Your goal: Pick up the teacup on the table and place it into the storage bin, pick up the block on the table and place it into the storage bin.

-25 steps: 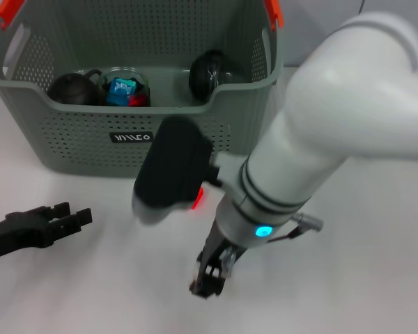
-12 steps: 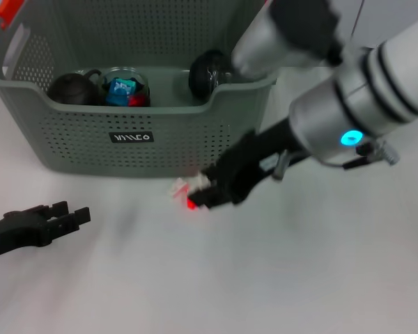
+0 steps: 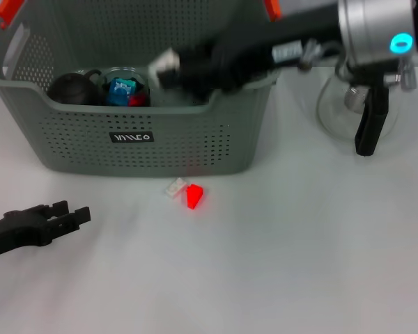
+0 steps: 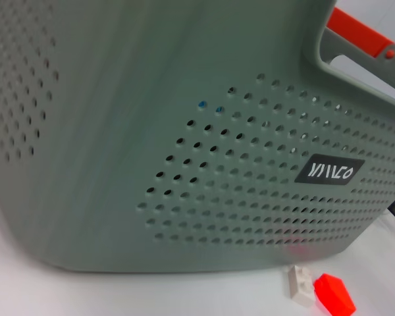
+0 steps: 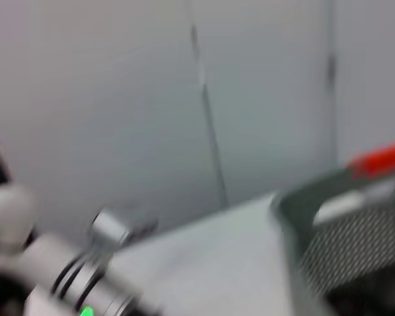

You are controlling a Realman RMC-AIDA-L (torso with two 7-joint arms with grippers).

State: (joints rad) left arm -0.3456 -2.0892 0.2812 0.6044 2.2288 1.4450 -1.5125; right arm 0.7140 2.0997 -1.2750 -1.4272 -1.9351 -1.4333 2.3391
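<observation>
The grey perforated storage bin (image 3: pixel 167 142) stands at the back left, its wall filling the left wrist view (image 4: pixel 184 164). A red block (image 3: pixel 194 197) lies on the table just in front of it, next to a small white piece (image 3: pixel 174 188); both also show close up, the red block (image 4: pixel 334 295) and the white piece (image 4: pixel 301 284). My right gripper (image 3: pixel 168 67) reaches across the bin's opening, blurred. A dark round vessel (image 3: pixel 73 88) and a glass item with blue inside (image 3: pixel 124 88) sit in the bin; I cannot tell whether either is the teacup. My left gripper (image 3: pixel 71 213) rests open at the lower left.
A glass teapot (image 3: pixel 338 104) with a black handle (image 3: pixel 370 129) stands on the table to the right of the bin. Orange handle clips (image 3: pixel 7 10) mark the bin's top corners. White tabletop stretches across the front.
My right arm swung up from low over the table near the red block and now stretches across the bin. The red block and white piece stayed on the table. The left arm has not moved.
</observation>
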